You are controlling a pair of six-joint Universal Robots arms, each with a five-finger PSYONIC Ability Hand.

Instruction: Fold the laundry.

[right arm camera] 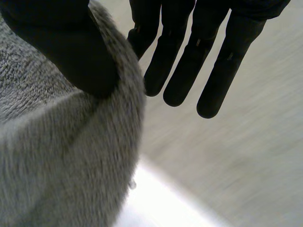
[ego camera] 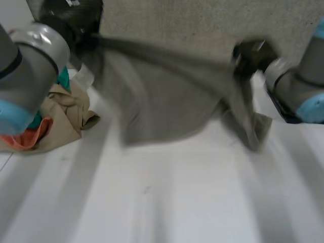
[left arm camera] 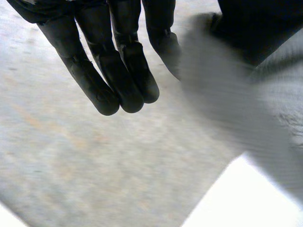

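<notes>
A grey towel [ego camera: 167, 101] hangs stretched between my two hands above the white table [ego camera: 177, 202]. A bare grey surface [ego camera: 202, 20] lies behind it. My left hand [ego camera: 81, 28] holds one upper corner at the far left. In the left wrist view the towel [left arm camera: 222, 104] runs up between the thumb and the straight fingers [left arm camera: 118, 71]. At the right, my right hand [ego camera: 250, 53] holds the other upper corner, and a tail of cloth hangs below it. In the right wrist view the thumb [right arm camera: 61, 47] presses on a fold of the towel [right arm camera: 57, 156] beside the straight fingers [right arm camera: 189, 61].
A pile of other laundry [ego camera: 55, 116], tan, orange and teal, lies at the table's left, next to my left arm [ego camera: 30, 55]. My right arm [ego camera: 298, 86] comes in from the right edge.
</notes>
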